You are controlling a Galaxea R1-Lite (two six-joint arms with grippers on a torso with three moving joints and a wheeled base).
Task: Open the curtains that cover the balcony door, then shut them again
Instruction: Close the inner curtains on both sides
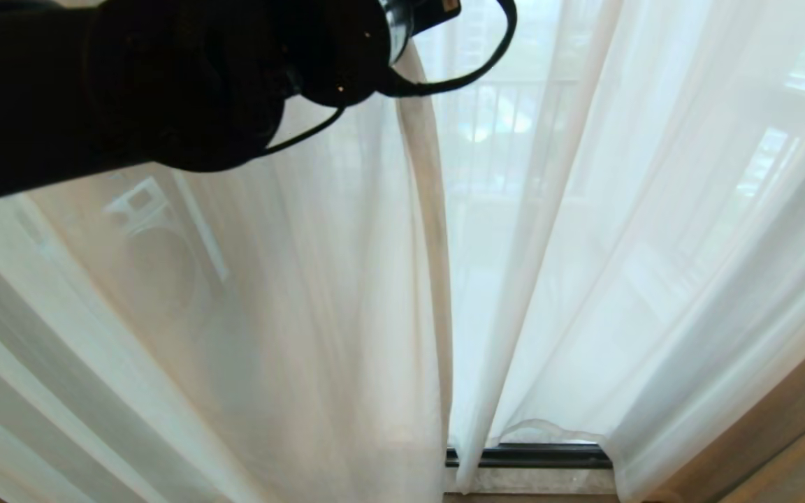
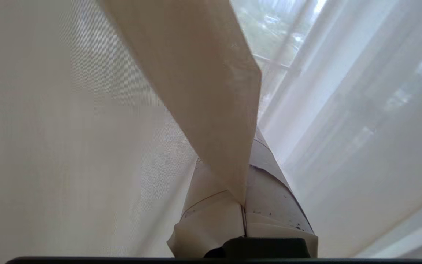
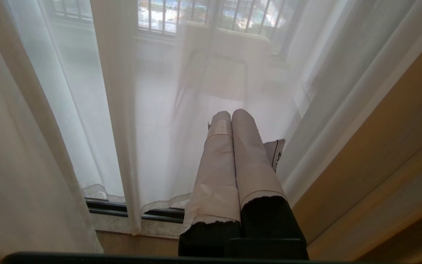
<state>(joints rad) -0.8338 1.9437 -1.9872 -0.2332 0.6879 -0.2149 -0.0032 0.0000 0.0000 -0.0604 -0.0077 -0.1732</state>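
Left gripper (image 2: 244, 216): clamped on hemmed edge of curtains (image 1: 318, 293), raised well above door track (image 1: 535, 455). Right gripper (image 3: 231, 121): fingers together, empty, well above track. Curtains hanging across door, narrow gap at track.

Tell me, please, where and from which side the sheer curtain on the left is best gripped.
Grip its folded inner edge, coming from the room side, square to the fabric. The hem there is doubled and hangs free at the gap, so it gives more to pinch than the flat sheer. The left claw is shut on that hem, probably a sound hold.
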